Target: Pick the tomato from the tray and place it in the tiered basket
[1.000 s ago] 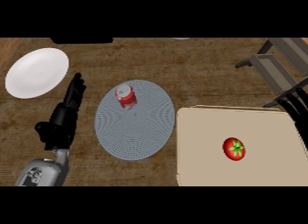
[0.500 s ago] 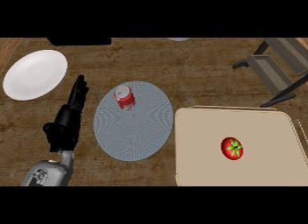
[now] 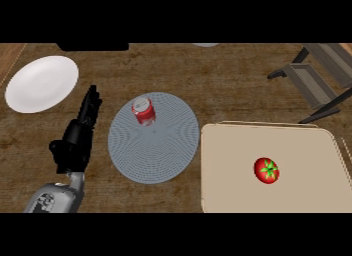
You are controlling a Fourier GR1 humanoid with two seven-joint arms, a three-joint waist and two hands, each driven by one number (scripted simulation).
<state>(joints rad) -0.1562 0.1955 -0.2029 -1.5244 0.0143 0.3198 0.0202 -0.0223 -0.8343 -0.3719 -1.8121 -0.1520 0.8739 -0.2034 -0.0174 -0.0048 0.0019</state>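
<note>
We saw the round red tomato [image 3: 266, 170] lying on the flat beige square tray [image 3: 231, 150] at the lower right of the brown wooden table [image 3: 208, 80], near the tray's middle. Its green star-shaped stem cap faced up toward us. It looked slightly longer along the near-far line of the view than across it.

The dark grey tiered metal basket [image 3: 319, 80] stood at the upper right, beyond the tray's far edge and well apart from the tomato. Only bare tray and table lay between the two.

Left of the tray lay a round grey woven placemat [image 3: 155, 150], its right edge just beside the tray. A small red can [image 3: 143, 111] rested on its far part, and any print on it was too small for us to read. A white round plate [image 3: 42, 83] sat at the far left.

The black left hand [image 3: 79, 135] showed between the plate and the placemat, fingers straight and close together, pointing away from us and holding nothing.
</note>
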